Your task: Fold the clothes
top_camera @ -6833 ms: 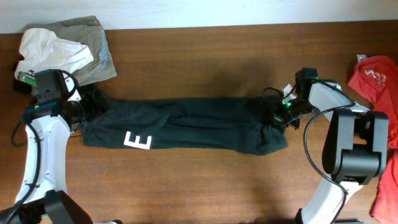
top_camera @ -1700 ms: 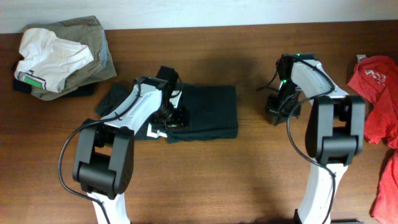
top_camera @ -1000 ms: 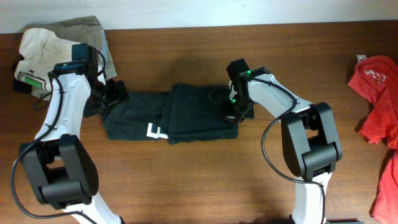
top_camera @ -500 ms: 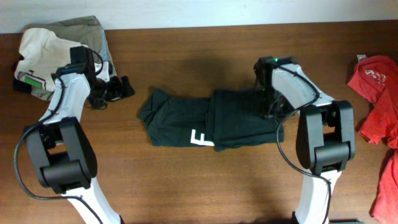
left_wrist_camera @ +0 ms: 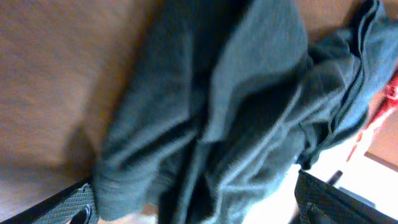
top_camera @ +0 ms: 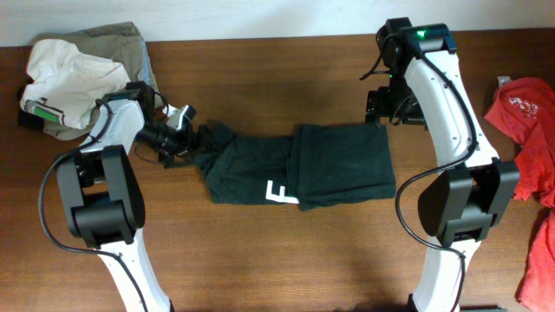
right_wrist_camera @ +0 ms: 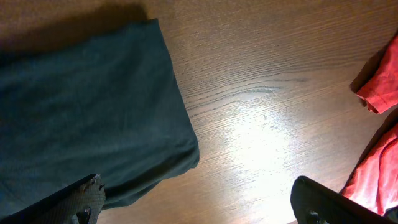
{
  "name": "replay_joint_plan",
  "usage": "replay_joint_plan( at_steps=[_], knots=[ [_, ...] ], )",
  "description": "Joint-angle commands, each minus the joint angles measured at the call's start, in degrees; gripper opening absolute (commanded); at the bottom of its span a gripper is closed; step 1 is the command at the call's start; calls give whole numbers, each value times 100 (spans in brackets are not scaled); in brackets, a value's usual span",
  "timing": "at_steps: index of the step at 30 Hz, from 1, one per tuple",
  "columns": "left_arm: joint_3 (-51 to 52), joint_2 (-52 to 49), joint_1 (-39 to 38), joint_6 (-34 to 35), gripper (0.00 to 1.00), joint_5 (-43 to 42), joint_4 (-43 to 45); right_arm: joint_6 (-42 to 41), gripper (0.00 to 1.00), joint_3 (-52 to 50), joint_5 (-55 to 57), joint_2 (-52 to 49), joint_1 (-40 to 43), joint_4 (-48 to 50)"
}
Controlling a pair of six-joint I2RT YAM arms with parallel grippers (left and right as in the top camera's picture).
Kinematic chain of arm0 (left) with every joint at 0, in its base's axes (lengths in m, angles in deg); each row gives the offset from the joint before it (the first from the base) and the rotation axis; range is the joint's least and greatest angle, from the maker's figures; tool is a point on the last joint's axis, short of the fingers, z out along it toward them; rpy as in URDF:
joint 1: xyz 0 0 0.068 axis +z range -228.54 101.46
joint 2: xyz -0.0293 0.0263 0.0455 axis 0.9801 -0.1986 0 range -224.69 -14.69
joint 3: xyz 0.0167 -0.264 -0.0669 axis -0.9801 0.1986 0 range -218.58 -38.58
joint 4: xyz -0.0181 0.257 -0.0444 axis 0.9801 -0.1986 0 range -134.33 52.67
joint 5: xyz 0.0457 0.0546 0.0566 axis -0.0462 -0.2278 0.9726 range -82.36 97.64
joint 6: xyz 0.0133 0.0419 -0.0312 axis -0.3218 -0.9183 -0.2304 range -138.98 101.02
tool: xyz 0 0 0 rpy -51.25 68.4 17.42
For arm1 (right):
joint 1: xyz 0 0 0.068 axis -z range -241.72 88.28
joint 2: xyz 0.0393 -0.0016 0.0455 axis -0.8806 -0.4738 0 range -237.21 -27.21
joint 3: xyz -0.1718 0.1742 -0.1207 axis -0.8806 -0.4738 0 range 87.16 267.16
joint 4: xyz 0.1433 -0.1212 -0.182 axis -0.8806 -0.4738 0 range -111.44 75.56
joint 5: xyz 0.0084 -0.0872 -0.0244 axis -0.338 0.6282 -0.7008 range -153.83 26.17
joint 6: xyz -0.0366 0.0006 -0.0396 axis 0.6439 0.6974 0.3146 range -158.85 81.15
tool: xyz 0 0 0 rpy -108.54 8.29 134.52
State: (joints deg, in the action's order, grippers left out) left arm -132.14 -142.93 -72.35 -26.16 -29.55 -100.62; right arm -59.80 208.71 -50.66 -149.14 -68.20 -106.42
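A black T-shirt [top_camera: 260, 160] folded into a long strip.
It lies flat in the middle of the brown table [top_camera: 260, 260], stretched from left to right. The right half is folded over on top, so it is thicker there, with neat straight edges. The left end is bunched up and wrinkly. One white letter [top_camera: 276, 192] peeks out near the bottom edge, just beside the edge of the top layer.
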Motion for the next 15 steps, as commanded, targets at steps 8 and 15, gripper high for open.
replay_joint_plan(
  at_steps=[8, 15],
  knots=[
    [275, -605, -702, 186, 84, 527, 260, -35, 99, 92, -120, 166, 17, -17],
    [275, -608, -1178, 807, 13, 608, 885, -35, 99, 92, -223, 166, 20, -20]
  ],
)
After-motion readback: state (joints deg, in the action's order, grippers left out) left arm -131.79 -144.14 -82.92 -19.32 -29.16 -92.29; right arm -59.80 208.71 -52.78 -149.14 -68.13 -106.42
